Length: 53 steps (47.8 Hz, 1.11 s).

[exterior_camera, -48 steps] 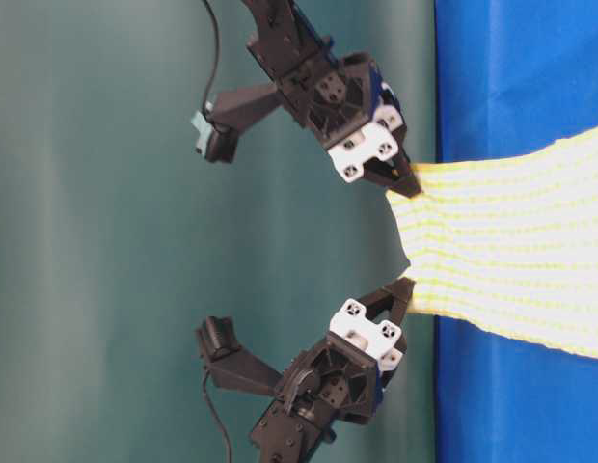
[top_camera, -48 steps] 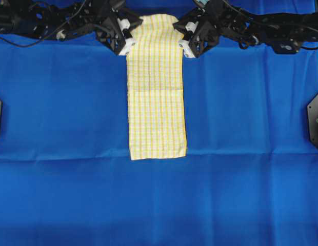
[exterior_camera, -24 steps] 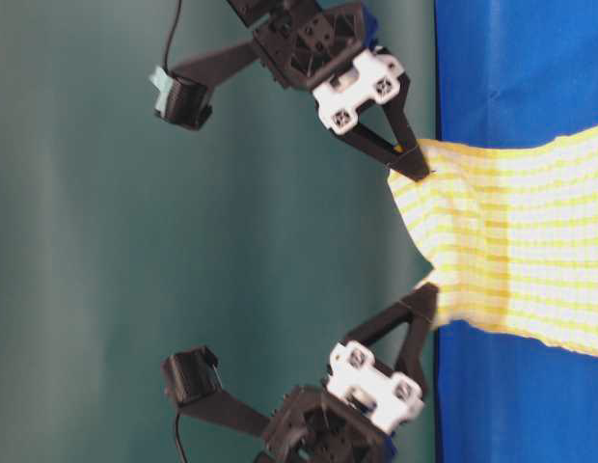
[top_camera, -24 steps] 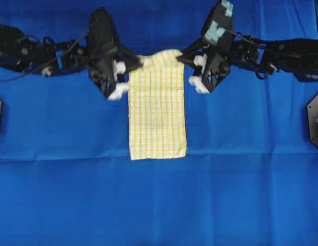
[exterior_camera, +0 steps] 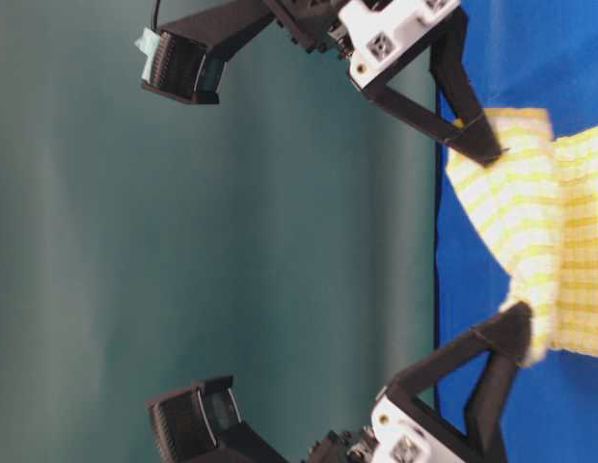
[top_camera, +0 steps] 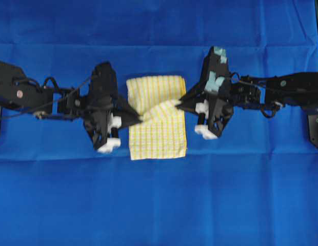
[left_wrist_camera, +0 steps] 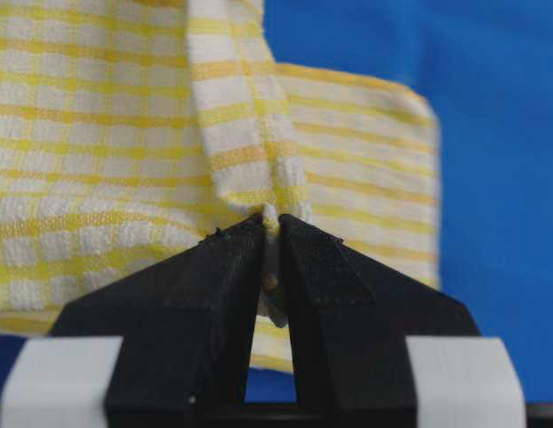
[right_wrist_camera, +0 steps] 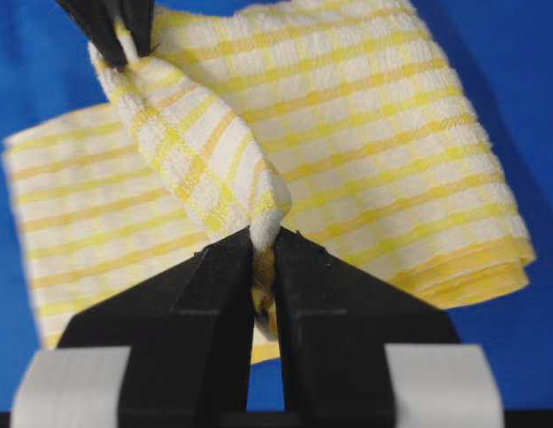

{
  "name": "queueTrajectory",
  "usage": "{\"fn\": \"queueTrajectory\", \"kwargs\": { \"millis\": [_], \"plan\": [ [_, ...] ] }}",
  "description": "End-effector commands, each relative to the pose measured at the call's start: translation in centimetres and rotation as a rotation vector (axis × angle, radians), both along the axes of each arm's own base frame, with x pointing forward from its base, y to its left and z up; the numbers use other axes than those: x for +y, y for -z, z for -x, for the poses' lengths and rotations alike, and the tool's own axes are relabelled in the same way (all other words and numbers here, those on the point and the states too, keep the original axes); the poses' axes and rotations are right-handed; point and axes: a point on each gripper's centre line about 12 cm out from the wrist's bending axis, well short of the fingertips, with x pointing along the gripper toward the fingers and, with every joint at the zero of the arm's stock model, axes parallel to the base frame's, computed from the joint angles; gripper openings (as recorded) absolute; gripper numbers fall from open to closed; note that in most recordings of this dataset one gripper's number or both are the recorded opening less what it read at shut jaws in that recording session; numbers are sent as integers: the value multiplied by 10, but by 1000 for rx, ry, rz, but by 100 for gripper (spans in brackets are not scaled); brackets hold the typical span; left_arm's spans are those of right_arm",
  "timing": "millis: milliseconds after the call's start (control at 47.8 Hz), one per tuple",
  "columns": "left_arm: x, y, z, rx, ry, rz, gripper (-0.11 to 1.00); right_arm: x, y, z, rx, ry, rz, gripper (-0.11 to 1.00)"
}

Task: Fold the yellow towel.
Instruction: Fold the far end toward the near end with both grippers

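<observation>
Our left gripper point(left_wrist_camera: 270, 259) and right gripper point(right_wrist_camera: 263, 267) each have their black fingers pressed together on a corner of the yellow towel point(top_camera: 158, 117), which lies mid-table on the blue table cloth point(top_camera: 159, 205) with its held edge lifted and carried partway over the rest. We judge the main risk is a skewed fold: the raised edge sags and twists between the pinches, so uneven travel or an early release could drop it bunched. The cloth is thin, soft, checked weave with yellow hems, and drapes limply.
</observation>
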Motion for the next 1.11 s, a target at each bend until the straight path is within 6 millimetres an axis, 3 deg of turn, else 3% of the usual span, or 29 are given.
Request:
{"fn": "queueTrajectory", "kwargs": {
  "millis": [0, 335, 794, 1087],
  "plan": [
    [-15, -12, -4, -39, 32, 13, 6, 7, -10, -2, -33, -13, -7, 5],
    [-33, -11, -2, -31, 64, 42, 6, 26, -9, -5, -31, -53, -23, 5],
    [-34, 5, -1, 30, 72, 27, 6, 38, 10, -15, 14, -77, -28, 5],
    [-34, 4, -3, 23, 71, 28, 6, 40, 10, -16, 16, -82, -29, 5]
  ]
}}
